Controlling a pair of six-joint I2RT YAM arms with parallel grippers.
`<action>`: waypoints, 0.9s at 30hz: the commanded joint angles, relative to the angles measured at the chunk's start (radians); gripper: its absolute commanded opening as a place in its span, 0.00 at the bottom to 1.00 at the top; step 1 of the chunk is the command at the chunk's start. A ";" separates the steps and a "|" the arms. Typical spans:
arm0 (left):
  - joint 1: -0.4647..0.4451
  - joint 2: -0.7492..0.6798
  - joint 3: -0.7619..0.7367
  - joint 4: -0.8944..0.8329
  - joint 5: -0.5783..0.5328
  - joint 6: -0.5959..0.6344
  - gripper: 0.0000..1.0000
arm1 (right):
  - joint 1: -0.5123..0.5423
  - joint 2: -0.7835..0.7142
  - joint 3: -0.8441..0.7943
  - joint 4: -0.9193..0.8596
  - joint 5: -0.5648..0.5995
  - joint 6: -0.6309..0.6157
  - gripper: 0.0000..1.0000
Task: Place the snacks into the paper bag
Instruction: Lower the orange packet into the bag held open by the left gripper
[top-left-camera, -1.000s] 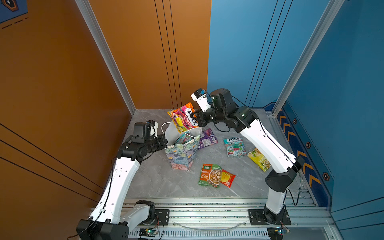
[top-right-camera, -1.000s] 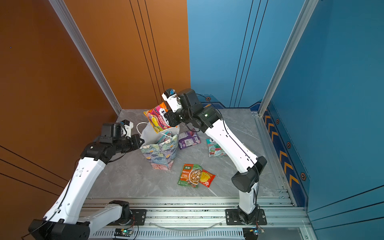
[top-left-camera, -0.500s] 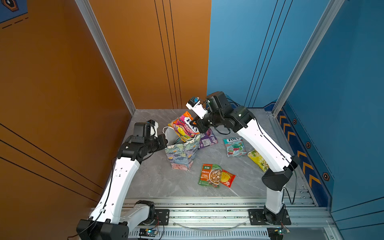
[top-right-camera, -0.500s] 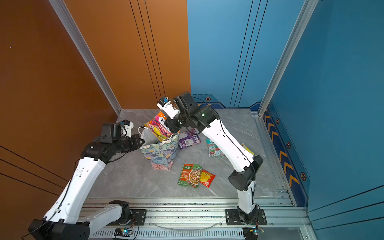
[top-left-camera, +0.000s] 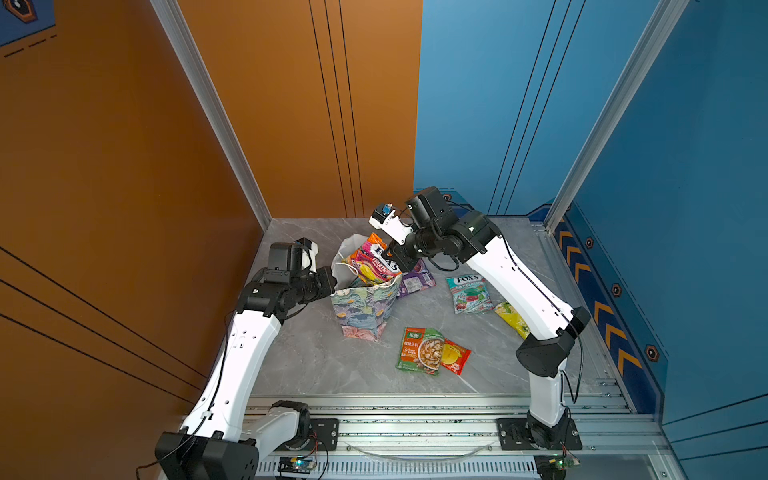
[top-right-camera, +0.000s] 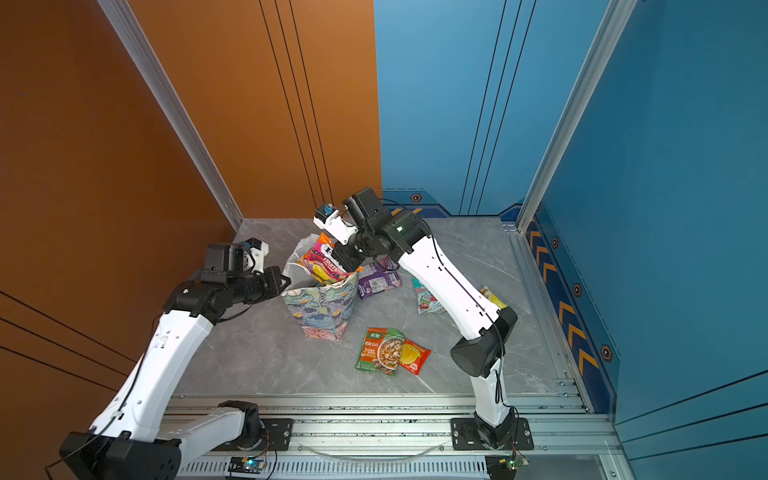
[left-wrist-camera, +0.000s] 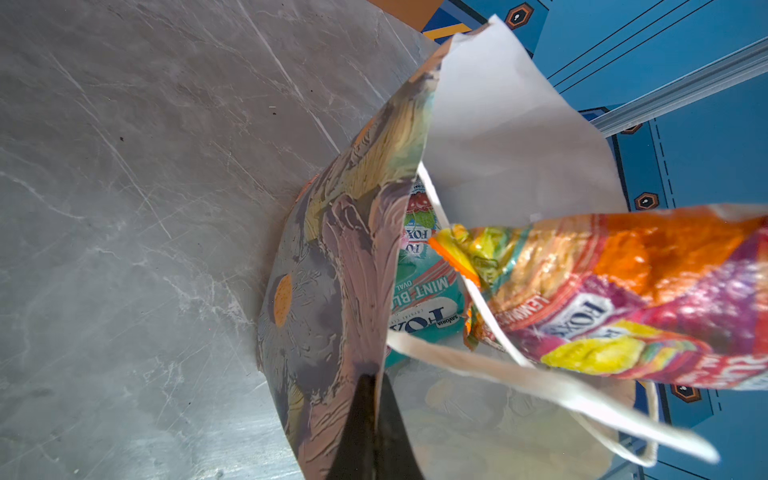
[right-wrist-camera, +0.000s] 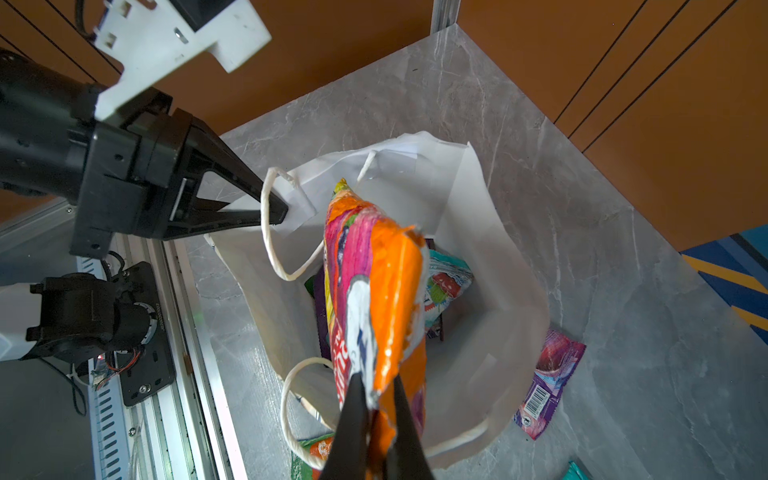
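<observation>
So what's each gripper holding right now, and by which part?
The right gripper pinches the orange FOX'S Fruits packet by its upper end; the left gripper pinches the paper bag by its rim.

FRUITS packet over paper bag mouth; barcode packet right of bag; soup sachet front-right

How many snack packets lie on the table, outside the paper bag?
5: purple packet beside the paper bag; teal packet and yellow-green sachet farther right; green sachet and red sachet nearer the camera, side by side. More may hide behind the bag.
</observation>
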 joint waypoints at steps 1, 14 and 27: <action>0.009 0.003 0.031 0.030 0.029 0.012 0.00 | -0.016 0.011 0.046 -0.015 0.062 0.027 0.00; 0.011 0.001 0.023 0.031 0.032 0.012 0.00 | -0.063 0.009 0.030 0.006 0.067 0.087 0.00; 0.012 0.003 0.028 0.031 0.034 0.009 0.00 | 0.013 0.081 0.060 -0.060 0.012 -0.013 0.00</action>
